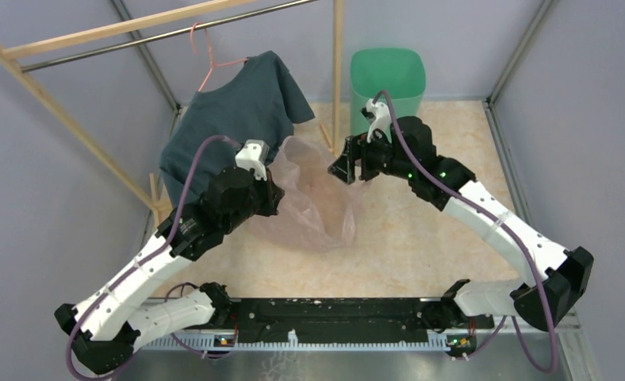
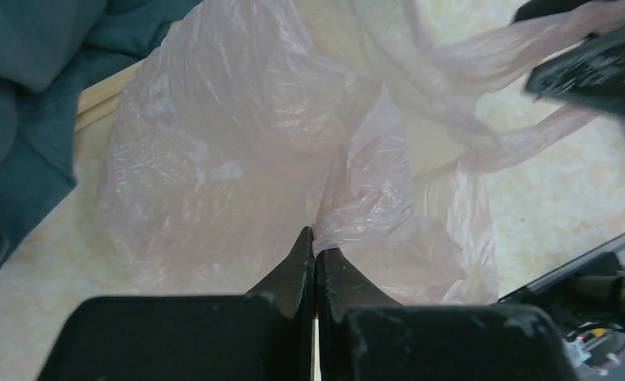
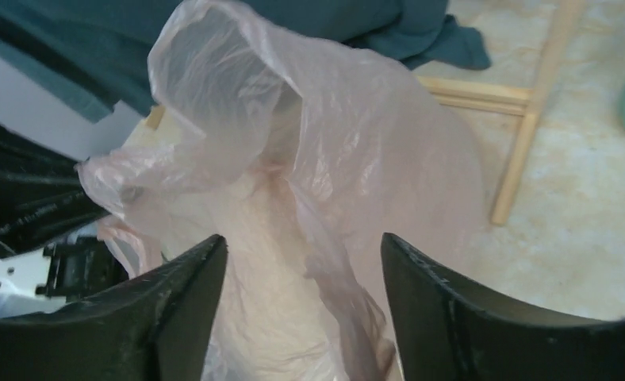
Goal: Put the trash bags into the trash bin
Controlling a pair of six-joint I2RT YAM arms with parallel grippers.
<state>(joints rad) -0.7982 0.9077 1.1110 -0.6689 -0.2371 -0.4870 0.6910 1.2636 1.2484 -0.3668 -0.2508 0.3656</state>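
The trash bag (image 1: 319, 208) hangs loosely open from the left gripper above the worktop (image 1: 436, 230), between the two arms and in front of the dark teal shirt (image 1: 238, 111). It is entirely outside the trash bin (image 1: 387, 78). The bin stands upright at the far edge of the worktop, just right of the upright post of the wooden rack (image 1: 338, 71) and behind the right arm.

Left end effector (image 2: 315, 232): clenched. In the left wrist view the fingers are pressed together, and a fold of the pale-pink film runs straight into their tips, so it grasps the trash bag at one edge.

Right end effector (image 3: 303, 238): released. In the right wrist view the two fingers stand well apart. Loose film billows up between and beyond them and is not clamped by either finger.

The shirt hangs from a pink hanger (image 1: 208, 57) on the rack's rail, and its lower part drapes down behind the bag.
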